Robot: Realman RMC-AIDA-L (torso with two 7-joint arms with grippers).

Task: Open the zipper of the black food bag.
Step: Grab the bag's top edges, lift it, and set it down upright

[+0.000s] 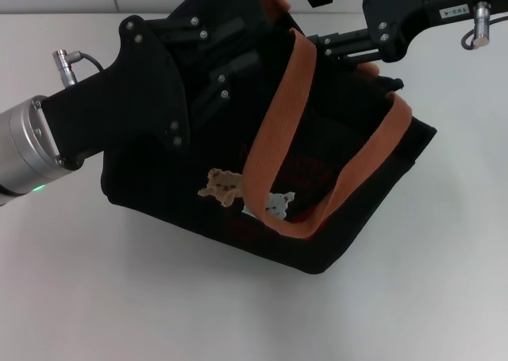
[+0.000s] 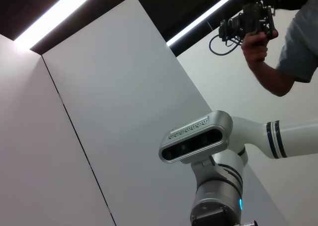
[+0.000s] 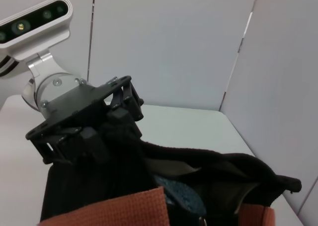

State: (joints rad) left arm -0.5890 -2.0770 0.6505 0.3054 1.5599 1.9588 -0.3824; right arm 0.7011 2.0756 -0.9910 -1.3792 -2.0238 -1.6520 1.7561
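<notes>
The black food bag [image 1: 262, 178] stands mid-table with its bear figures and red print facing me, and its orange-brown straps [image 1: 274, 131] are draped over the front. My left gripper [image 1: 213, 55] sits on the bag's top left edge, part open; the right wrist view shows the left gripper [image 3: 121, 119] from the other side. My right gripper [image 1: 337, 42] hovers at the bag's top right edge beside a strap. In the right wrist view the bag [image 3: 213, 171] gapes at the top, showing its lining. A small metal piece [image 3: 201, 220] by the strap may be the zipper's pull.
A white table [image 1: 119, 297] lies around the bag. White wall panels [image 3: 164, 42] stand behind it. The left wrist view points upward at my right arm [image 2: 196, 136] and at a person's arm holding a device [image 2: 256, 32].
</notes>
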